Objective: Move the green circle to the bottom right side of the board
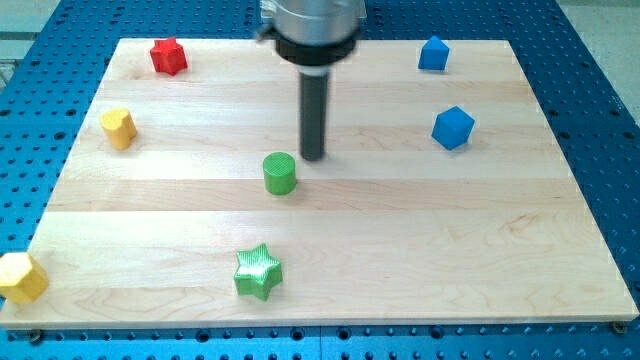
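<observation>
Near to far: green circle [280,173] sat near board centre, well short of the near right corner. My tip [312,156] stood just beyond it, slightly right, seemingly apart. Judged poorly placed for pushing rightward and nearer. No jaws; bare rod.

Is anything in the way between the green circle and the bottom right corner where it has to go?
No, nothing visible blocks it. The green circle has bare board all the way to the bottom right. The green star sits below it, off that path. My tip is just up and right of the circle.
</observation>
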